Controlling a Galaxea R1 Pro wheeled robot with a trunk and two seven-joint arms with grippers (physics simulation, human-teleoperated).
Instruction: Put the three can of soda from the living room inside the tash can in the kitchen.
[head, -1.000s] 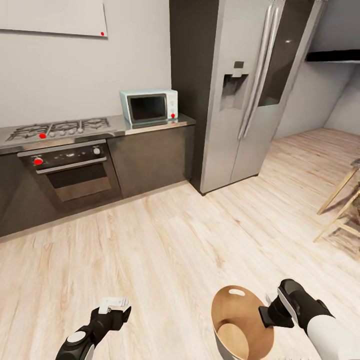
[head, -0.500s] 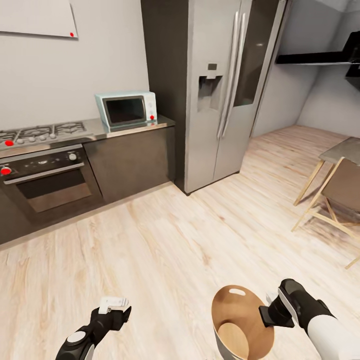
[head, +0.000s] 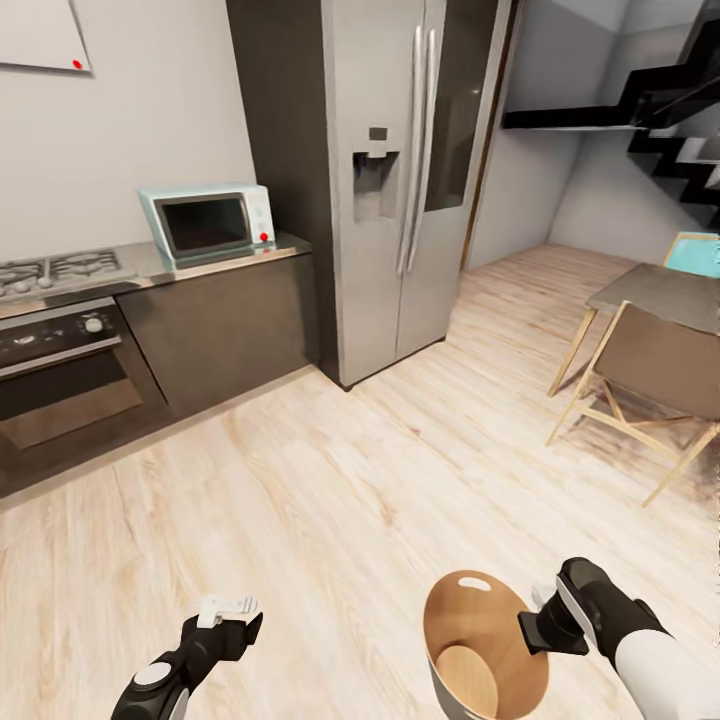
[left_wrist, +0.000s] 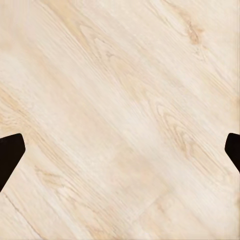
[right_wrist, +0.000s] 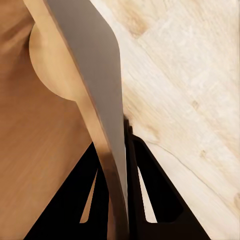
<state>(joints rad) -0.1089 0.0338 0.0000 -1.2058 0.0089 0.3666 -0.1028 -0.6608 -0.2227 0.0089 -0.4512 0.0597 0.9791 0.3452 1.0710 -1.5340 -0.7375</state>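
The right end effector (head: 540, 630) grips the rim of the empty grey, wood-lined round tash can (head: 480, 655), the left end effector (head: 228, 607) is released, so all cans remain.

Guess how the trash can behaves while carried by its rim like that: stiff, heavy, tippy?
Likely stiff: the trash can wall keeps its curve where the right gripper pinches it. Probably light, as it looks empty. It hangs from one side, so it may swing.
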